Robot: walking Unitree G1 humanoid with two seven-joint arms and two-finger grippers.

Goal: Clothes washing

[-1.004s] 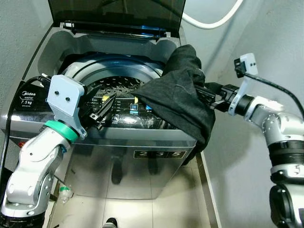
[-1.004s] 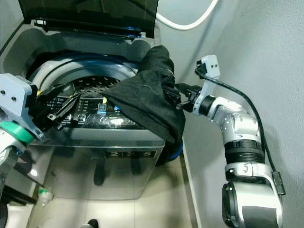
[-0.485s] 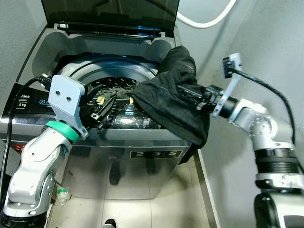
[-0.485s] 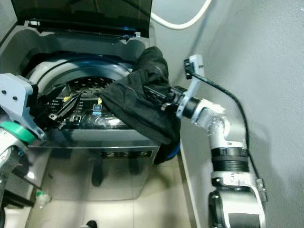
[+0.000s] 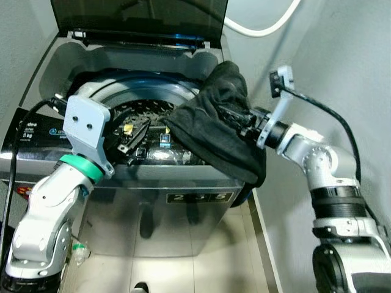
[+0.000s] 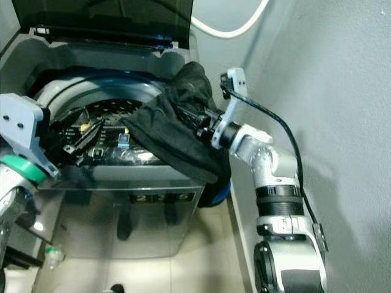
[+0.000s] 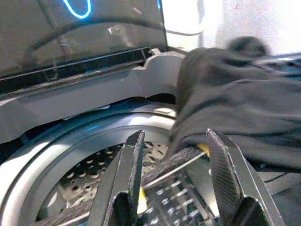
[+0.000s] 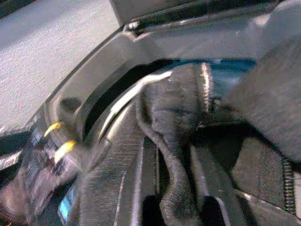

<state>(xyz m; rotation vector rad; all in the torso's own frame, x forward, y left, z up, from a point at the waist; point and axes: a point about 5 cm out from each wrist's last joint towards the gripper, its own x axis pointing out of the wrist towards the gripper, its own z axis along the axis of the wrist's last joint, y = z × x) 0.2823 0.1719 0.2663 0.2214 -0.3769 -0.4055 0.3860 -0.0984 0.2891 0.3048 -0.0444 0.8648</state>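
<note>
A black garment [image 5: 214, 131] lies draped over the right rim of the top-loading washing machine [image 5: 183, 178], hanging down its front right corner. My right gripper [image 5: 239, 124] reaches in from the right and is shut on a bunched fold of this garment [image 8: 176, 141], partly buried in the cloth. The perforated drum [image 5: 146, 113] shows under the raised dark lid [image 5: 140, 15]. My left gripper [image 5: 131, 143] hovers open over the front control panel, its two fingers [image 7: 134, 155] pointing toward the drum and the garment's edge [image 7: 235, 117].
A white hose [image 5: 263, 27] curves along the grey wall behind the machine. The right wall [image 5: 348, 67] stands close to my right arm. A small bottle [image 5: 78, 249] lies on the tiled floor at the front left. Something blue [image 6: 220, 192] peeks out under the hanging cloth.
My right gripper has pushed leftward toward the drum, carrying the garment's upper part with it. The left gripper has held its place. The view has shifted slightly.
</note>
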